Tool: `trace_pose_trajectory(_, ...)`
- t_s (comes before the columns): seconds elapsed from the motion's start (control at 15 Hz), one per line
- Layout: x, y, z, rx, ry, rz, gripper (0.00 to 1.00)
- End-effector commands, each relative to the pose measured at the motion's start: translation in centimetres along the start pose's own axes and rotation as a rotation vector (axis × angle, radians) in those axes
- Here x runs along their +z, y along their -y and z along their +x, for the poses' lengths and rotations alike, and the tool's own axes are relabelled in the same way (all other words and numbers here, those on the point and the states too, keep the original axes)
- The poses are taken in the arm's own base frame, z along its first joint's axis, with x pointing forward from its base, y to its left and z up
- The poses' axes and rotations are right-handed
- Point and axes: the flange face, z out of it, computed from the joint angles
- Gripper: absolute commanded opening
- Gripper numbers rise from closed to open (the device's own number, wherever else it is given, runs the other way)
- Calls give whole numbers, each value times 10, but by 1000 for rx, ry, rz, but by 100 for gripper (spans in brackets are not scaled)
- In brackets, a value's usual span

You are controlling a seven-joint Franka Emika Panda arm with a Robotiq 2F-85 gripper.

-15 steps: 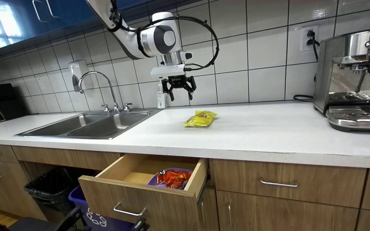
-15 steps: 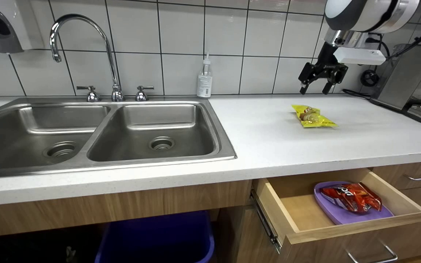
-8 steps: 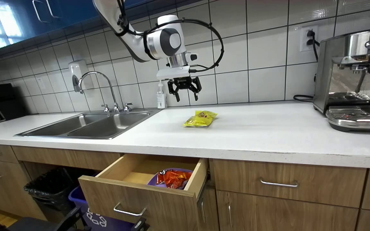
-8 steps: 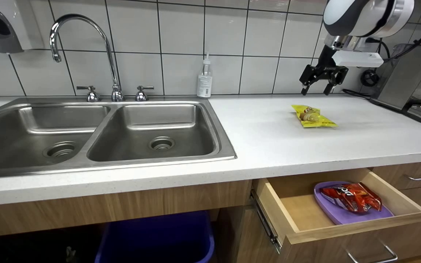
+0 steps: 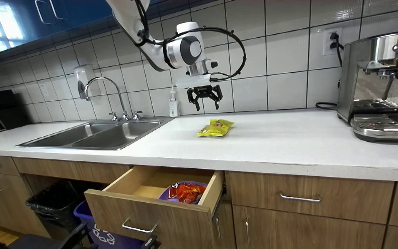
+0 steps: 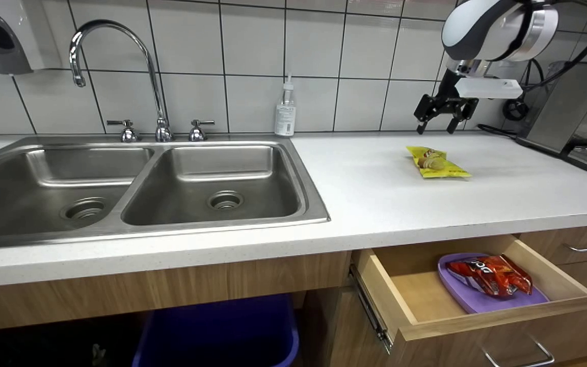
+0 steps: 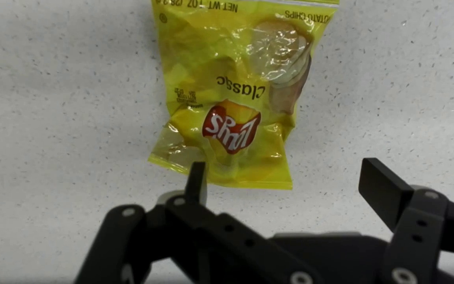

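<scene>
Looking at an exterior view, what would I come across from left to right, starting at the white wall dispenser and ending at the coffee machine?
In an exterior view: wall dispenser → faucet → pump bottle → yellow chip bag → coffee machine.

In an exterior view, we see the end effector (image 5: 207,106) shifted right and slightly lower, just above the frame's centre. The arm (image 5: 181,50) followed.
</scene>
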Motion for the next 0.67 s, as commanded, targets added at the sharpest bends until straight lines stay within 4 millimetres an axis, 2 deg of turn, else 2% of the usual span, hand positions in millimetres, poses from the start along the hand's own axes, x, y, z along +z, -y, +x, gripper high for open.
trace_pose_trajectory(0.0, 11, -9, 19, 21, 16, -18, 100)
trace_pose_trajectory(0.6, 45, -14, 32, 48, 61, -27, 100)
